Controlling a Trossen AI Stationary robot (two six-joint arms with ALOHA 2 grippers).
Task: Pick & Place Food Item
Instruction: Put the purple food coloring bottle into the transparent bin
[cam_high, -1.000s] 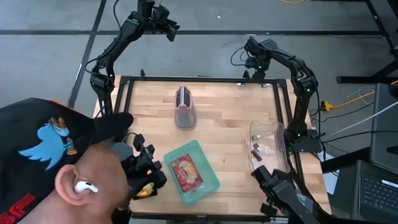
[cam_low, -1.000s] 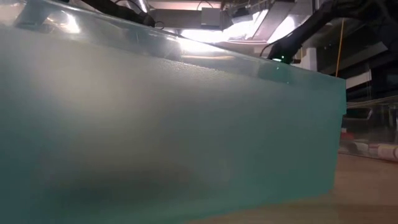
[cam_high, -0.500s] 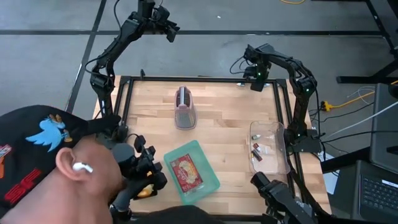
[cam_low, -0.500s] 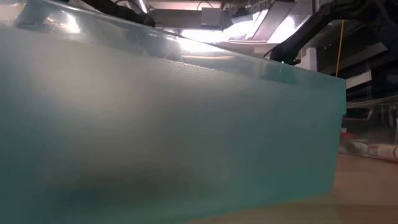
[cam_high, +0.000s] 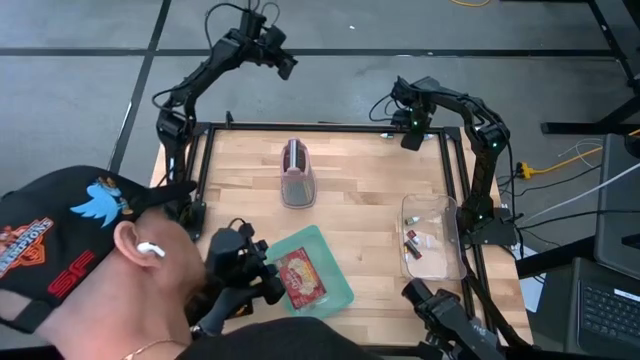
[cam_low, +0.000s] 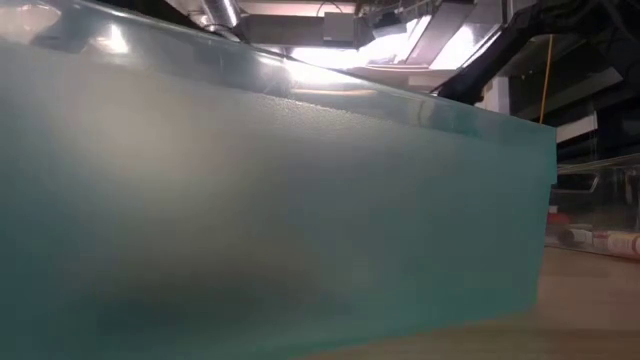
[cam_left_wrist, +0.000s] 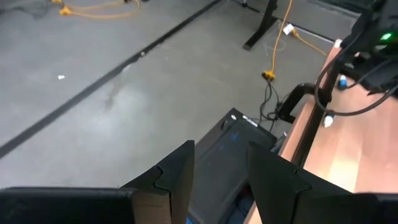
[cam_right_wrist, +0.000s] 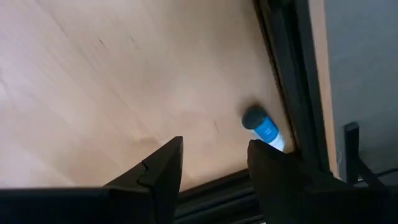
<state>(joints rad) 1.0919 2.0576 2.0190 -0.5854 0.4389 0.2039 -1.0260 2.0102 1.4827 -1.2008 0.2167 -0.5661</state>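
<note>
Left gripper (cam_high: 287, 68) is in motion past the worktop's (cam_high: 370, 190) 12 o'clock edge, over the floor; from its wrist cam I see the fingers (cam_left_wrist: 177, 177) spread, nothing between them. Right gripper (cam_high: 408, 138) hangs at the far-right corner, about 1 o'clock, low over the wood; fingers (cam_right_wrist: 163, 169) spread too, empty. Its cam shows a small black-capped tube (cam_right_wrist: 263, 129) lying on the worktop just beside the black frame rail (cam_right_wrist: 289, 81).

Food packet (cam_high: 299, 277) sits inside the teal tray (cam_high: 335, 299) at roughly 6 o'clock, near the front edge. That tray wall (cam_low: 280, 220) fills almost all of my low cam, so I get little else from it.

A clear upright container with something dark red in it (cam_high: 297, 172) stands around 12 o'clock of centre, well apart from the tray. Clear bin (cam_high: 435, 240) at 3 o'clock along the right edge, a few small items (cam_high: 418, 244) inside; I can't tell what they are.

A person in a black cap (cam_high: 80, 250) with an earbud leans in at 8 o'clock, covering that corner. Dark rig parts (cam_high: 240, 275) sit just beside the tray's left side.
</note>
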